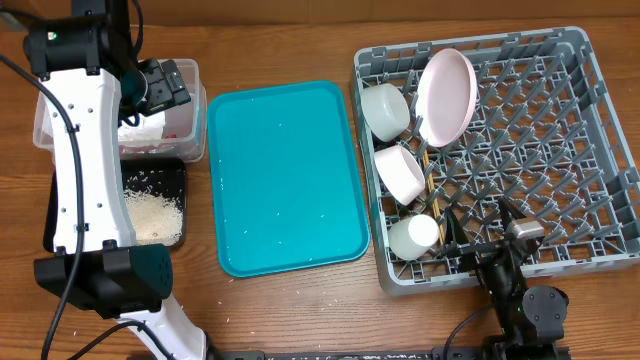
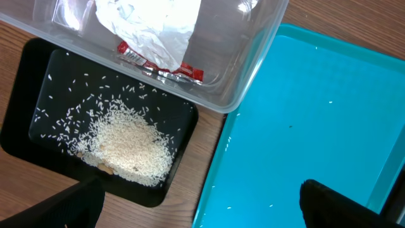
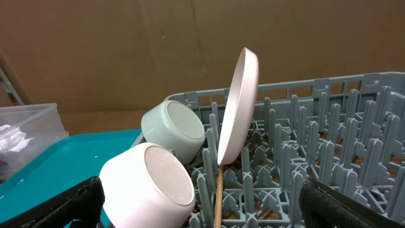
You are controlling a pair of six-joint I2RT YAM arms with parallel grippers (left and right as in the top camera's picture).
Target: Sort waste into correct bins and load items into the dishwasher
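Note:
The clear tub (image 2: 253, 69) holds the crumpled white napkin (image 2: 152, 25) and the red wrapper (image 2: 166, 67). The black tray (image 2: 38, 95) beside it holds a heap of rice grains (image 2: 130, 147). My left gripper (image 2: 202, 212) is open and empty, over the tub. In the grey dish rack (image 1: 560, 150) the pale plate (image 1: 446, 95) stands on edge, with a grey bowl (image 1: 385, 110), a pinkish bowl (image 1: 400, 172), a white cup (image 1: 415, 235) and chopsticks (image 1: 428, 180). My right gripper (image 1: 508, 250) is open and empty at the rack's front edge.
A few stray grains lie on the teal tray (image 1: 285, 175) in the middle of the wooden table. In the right wrist view the plate (image 3: 237, 107), grey bowl (image 3: 174, 130), pinkish bowl (image 3: 149, 183) and a chopstick (image 3: 218, 196) stand among the rack's pegs (image 3: 329, 145).

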